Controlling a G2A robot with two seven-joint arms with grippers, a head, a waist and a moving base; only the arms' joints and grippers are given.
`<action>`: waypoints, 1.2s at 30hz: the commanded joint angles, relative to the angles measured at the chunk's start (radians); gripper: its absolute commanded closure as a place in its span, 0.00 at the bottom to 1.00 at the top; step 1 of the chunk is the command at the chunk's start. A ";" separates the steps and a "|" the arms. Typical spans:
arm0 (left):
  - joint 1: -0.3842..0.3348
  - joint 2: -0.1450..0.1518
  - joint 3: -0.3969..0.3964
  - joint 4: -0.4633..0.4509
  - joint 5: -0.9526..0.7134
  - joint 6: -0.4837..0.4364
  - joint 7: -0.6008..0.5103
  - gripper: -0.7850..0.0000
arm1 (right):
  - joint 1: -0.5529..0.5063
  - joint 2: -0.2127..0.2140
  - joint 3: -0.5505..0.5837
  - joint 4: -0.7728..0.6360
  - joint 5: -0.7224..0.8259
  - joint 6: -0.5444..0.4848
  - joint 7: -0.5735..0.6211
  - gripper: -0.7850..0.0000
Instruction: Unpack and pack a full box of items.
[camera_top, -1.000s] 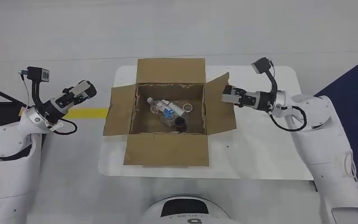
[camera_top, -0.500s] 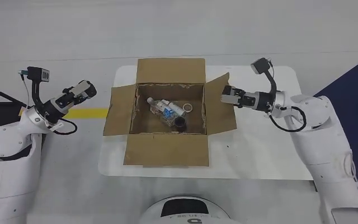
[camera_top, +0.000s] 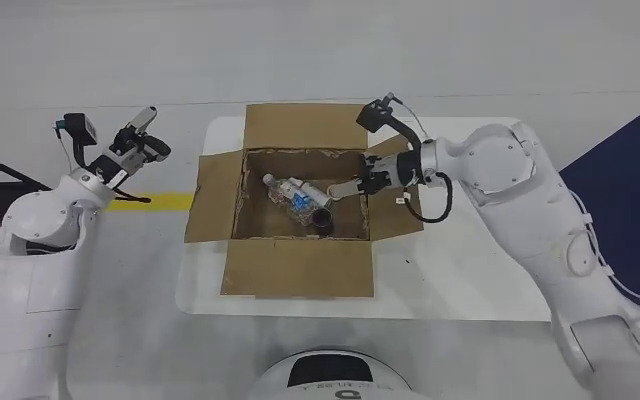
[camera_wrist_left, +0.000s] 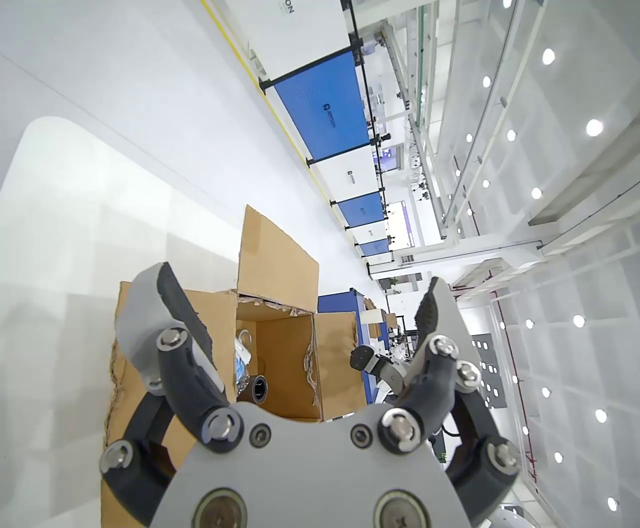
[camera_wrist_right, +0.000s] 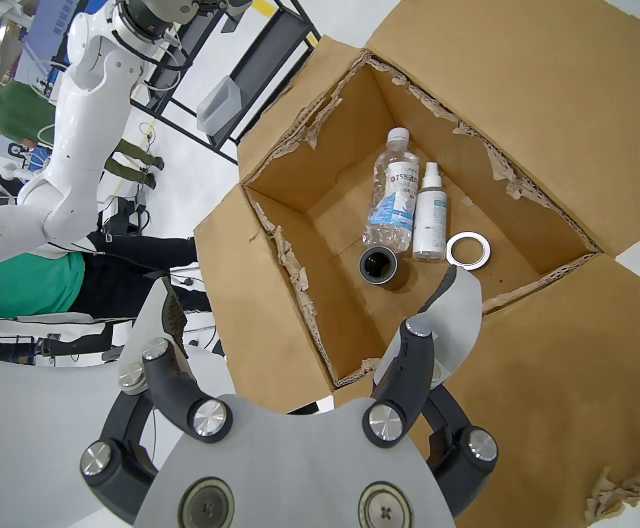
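Top camera looks down on the box (camera_top: 300, 268); both wrist cameras face it from opposite sides.

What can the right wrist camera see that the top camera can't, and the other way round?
Right wrist view's extras: a clear bin out on the floor side, past the cardboard box. Top view's extras: the whole white table, with the box toward its left end. Shared: the box, the water bottle, the ring, and the right gripper, open over the box.
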 joint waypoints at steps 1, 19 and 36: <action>0.000 0.000 0.000 0.000 0.000 0.000 0.000 0.00 | -0.001 0.000 0.001 0.000 0.001 -0.002 0.000 0.00; 0.000 0.000 0.000 0.000 0.000 0.000 0.000 0.00 | 0.010 -0.009 -0.071 -0.026 -0.084 0.052 0.031 0.00; 0.000 0.000 0.000 0.000 0.000 0.000 0.000 0.00 | 0.393 -0.212 -0.537 0.284 -0.264 0.243 0.154 0.00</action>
